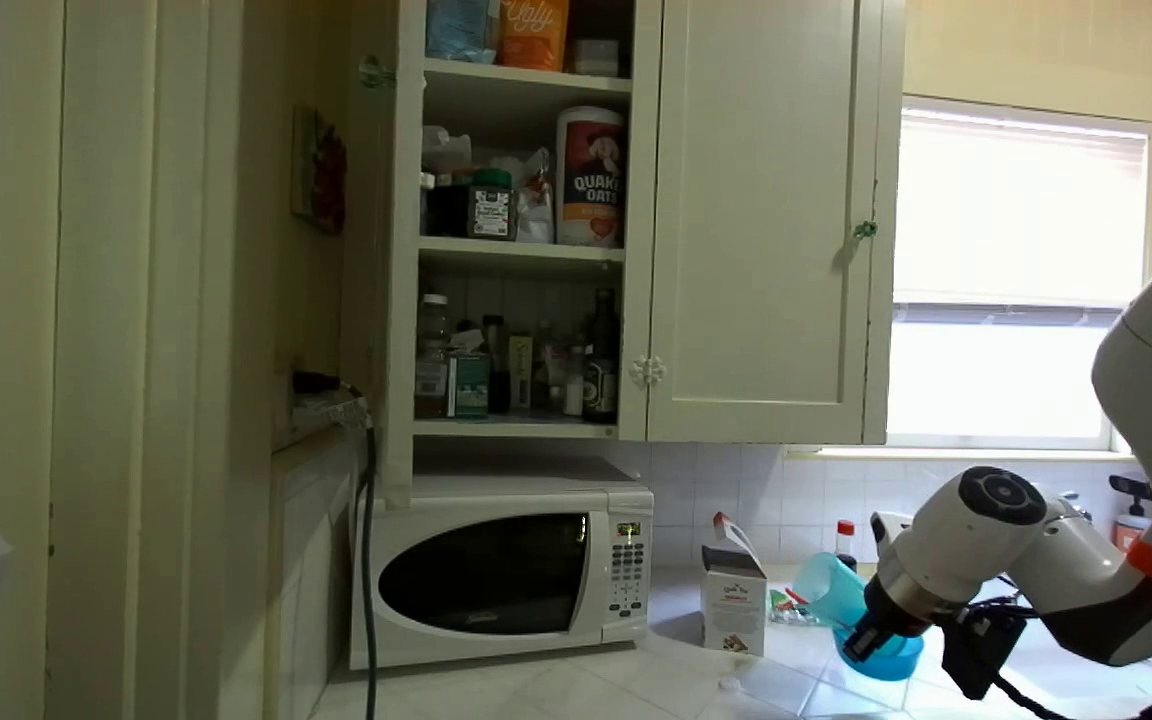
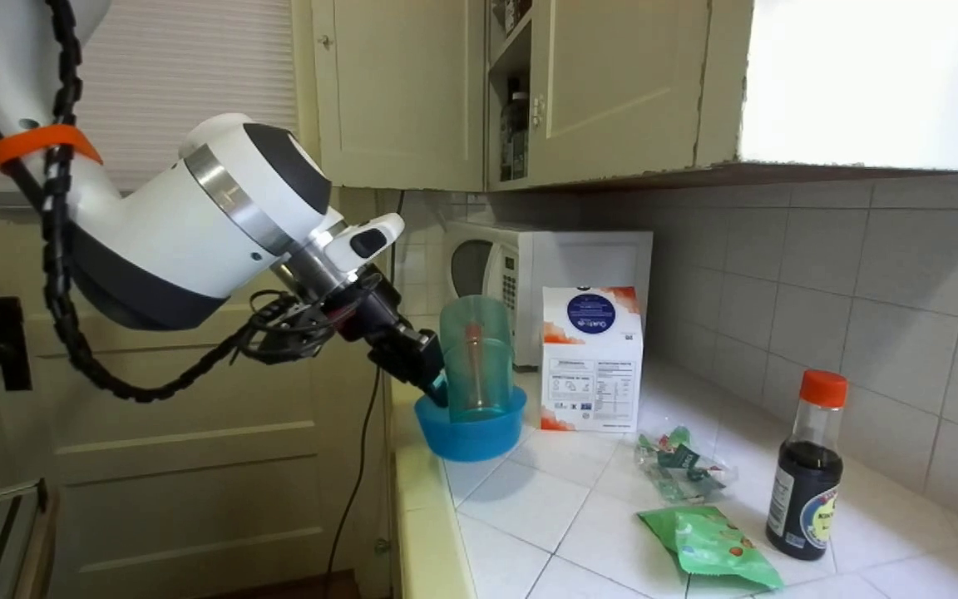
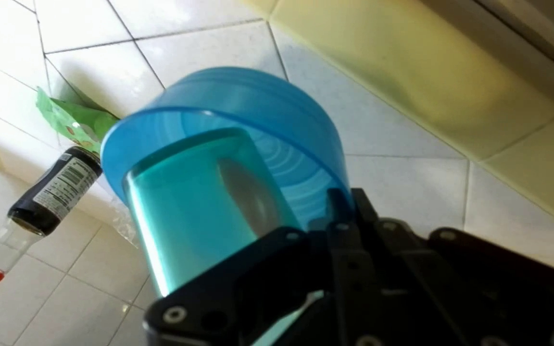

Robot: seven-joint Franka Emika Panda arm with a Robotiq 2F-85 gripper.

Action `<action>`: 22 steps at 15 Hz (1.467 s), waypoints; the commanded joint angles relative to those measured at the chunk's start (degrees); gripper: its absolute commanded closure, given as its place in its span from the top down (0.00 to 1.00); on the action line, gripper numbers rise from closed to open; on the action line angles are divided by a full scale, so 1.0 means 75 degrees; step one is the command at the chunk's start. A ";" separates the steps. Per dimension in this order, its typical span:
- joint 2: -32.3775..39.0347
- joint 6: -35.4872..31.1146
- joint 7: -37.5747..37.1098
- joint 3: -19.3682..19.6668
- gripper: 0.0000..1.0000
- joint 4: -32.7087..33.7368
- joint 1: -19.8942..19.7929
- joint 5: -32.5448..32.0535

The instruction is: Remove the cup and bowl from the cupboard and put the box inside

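The blue bowl [image 1: 891,660] is at the counter's front edge; I cannot tell whether it touches the tiles. My gripper [image 3: 346,202] is shut on its rim, one finger inside and one outside. The turquoise cup [image 3: 185,202] stands in the bowl, leaning in an exterior view [image 1: 826,585], with a red-ended utensil in it. The bowl [image 2: 471,437] also shows beside the gripper [image 2: 439,398]. The white box [image 2: 591,366] stands upright on the counter, its top flap open in an exterior view [image 1: 733,610]. The cupboard [image 1: 521,245] is open on its left side, its shelves holding bottles and packages.
The white microwave [image 1: 496,650] stands under the cupboard, beside the box. A red-capped sauce bottle [image 2: 807,491], a green packet [image 2: 708,545] and a clear wrapper [image 2: 683,466] lie or stand on the counter. The yellow counter edge [image 2: 429,532] runs close to the bowl.
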State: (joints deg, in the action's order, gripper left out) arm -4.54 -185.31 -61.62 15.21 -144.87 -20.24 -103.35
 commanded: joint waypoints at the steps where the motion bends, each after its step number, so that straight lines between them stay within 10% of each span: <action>1: 0.0823 -0.0348 0.0533 0.0324 0.01 0.0592 -0.0267 -0.0261; 12: 0.2322 -0.1042 0.0280 0.1104 0.01 0.1649 -0.1133 0.0629; 15: 0.2604 -0.1175 0.1755 0.0971 0.01 0.1422 -0.1294 0.3041; 16: 0.2650 -0.1185 0.2152 0.0912 0.29 0.1318 -0.1293 0.3654; 20: 0.2498 -0.0884 0.3722 0.0541 0.51 0.0801 -0.1146 0.6124; 22: 0.2065 -0.0438 0.2917 0.0296 0.66 0.0738 -0.1224 0.5461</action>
State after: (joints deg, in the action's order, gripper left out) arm 14.93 -191.99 -38.13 19.49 -136.67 -28.96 -62.66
